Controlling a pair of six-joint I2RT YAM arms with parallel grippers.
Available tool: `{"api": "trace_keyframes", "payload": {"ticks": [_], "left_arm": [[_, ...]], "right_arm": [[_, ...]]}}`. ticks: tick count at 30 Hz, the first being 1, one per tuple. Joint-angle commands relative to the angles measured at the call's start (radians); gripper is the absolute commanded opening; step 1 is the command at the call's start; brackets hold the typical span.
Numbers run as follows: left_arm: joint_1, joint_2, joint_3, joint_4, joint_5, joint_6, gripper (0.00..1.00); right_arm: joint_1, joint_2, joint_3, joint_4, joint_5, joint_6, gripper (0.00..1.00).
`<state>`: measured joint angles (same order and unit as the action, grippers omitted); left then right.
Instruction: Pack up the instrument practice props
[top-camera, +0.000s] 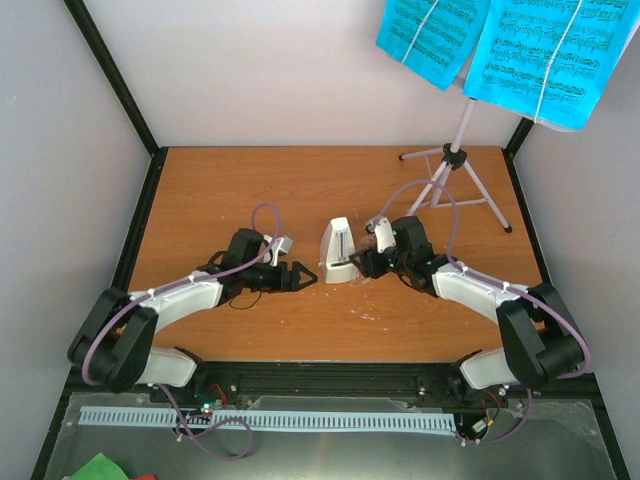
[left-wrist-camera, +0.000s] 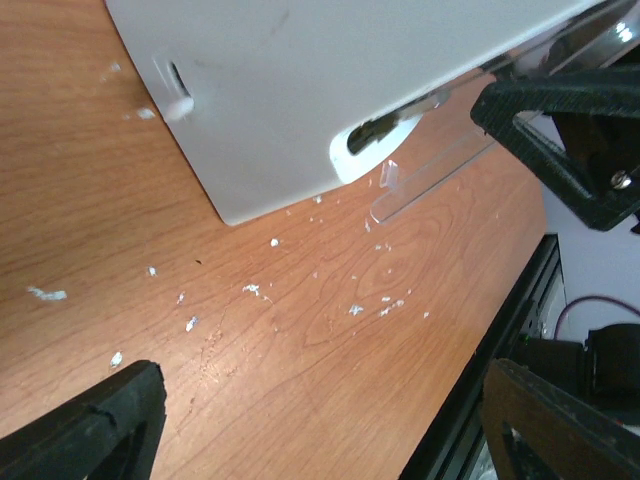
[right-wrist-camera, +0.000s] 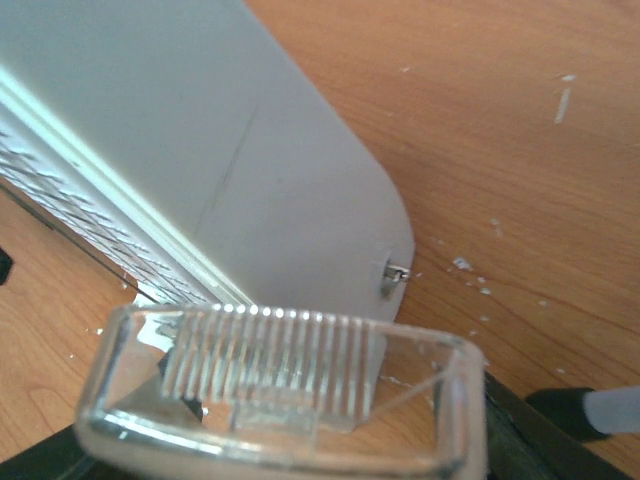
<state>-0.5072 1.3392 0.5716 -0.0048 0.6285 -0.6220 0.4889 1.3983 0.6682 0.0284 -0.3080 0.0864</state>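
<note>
Packing seemed hardly begun: the left fingers (left-wrist-camera: 90, 425) stood released beside the metronome (top-camera: 338, 248), the right fingers (left-wrist-camera: 570, 140) grasped its clear cover (right-wrist-camera: 280, 390), music stand (top-camera: 455, 165) and pages (top-camera: 540, 50) untouched

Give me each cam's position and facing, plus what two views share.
Top external: above and behind the arm bases, looking down on the orange-brown wooden table; both arms whole, left end effector and right end effector flanking the white pyramid-shaped metronome.
Left wrist: on the left arm, low over the table, facing the metronome's side; own black fingers at the bottom corners.
Right wrist: on the right arm, close on the metronome; clear tapered cover in its end effector, fingers mostly hidden.
Shared: both wrist views show metronome, cover and table.
</note>
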Motion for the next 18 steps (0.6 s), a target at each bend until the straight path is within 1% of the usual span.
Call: {"api": "trace_keyframes", "payload": {"ticks": [1,3,7,11,14,17,18], "left_arm": [[-0.005,-0.107,0.059,-0.128,-0.115,0.037,0.96],[-0.004,-0.145,0.092,-0.183,-0.141,0.045,0.99],[-0.002,-0.185,0.215,-0.28,-0.136,0.034,1.0],[0.006,-0.168,0.406,-0.364,-0.022,0.058,1.0],[0.028,-0.139,0.555,-0.414,0.045,0.12,0.99],[0.072,-0.093,0.645,-0.394,0.096,0.177,0.99],[0.088,-0.07,0.657,-0.376,0.139,0.185,1.0]], "right_arm": [[0.001,-0.095,-0.044,0.036,0.103,0.03,0.5],[0.0,-0.136,-0.062,0.033,0.128,0.037,0.5],[-0.003,-0.222,-0.087,0.003,0.179,0.041,0.5],[-0.005,-0.318,-0.096,-0.05,0.229,0.039,0.5],[-0.004,-0.396,-0.097,-0.092,0.247,0.043,0.5],[-0.003,-0.487,-0.105,-0.112,0.243,0.061,0.5],[-0.003,-0.509,-0.109,-0.112,0.232,0.071,0.5]]}}
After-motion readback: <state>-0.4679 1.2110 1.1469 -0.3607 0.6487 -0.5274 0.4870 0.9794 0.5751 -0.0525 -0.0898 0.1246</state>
